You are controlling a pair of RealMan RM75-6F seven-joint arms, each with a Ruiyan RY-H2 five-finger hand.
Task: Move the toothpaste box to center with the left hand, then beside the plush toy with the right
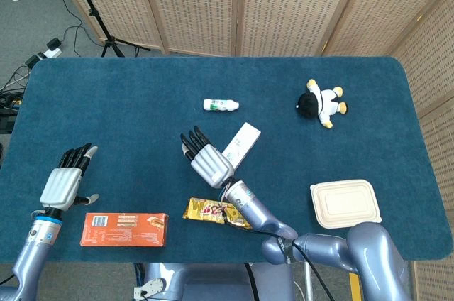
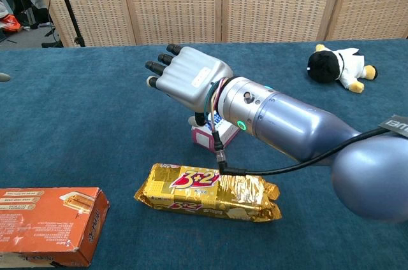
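Fingers (image 1: 190,139) of both hands spread (holding nothing), one toothpaste box (image 1: 241,143), one plush toy (image 1: 320,101)

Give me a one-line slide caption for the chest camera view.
Right hand hovers open-fingered beside the small white-and-pink toothpaste box, gold foil biscuit pack in front, black-and-white plush toy far right.

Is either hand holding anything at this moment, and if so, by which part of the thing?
Nothing is held. The right hand hovers with fingers spread, left of the white toothpaste box. The left hand is open and empty near the table's left edge.
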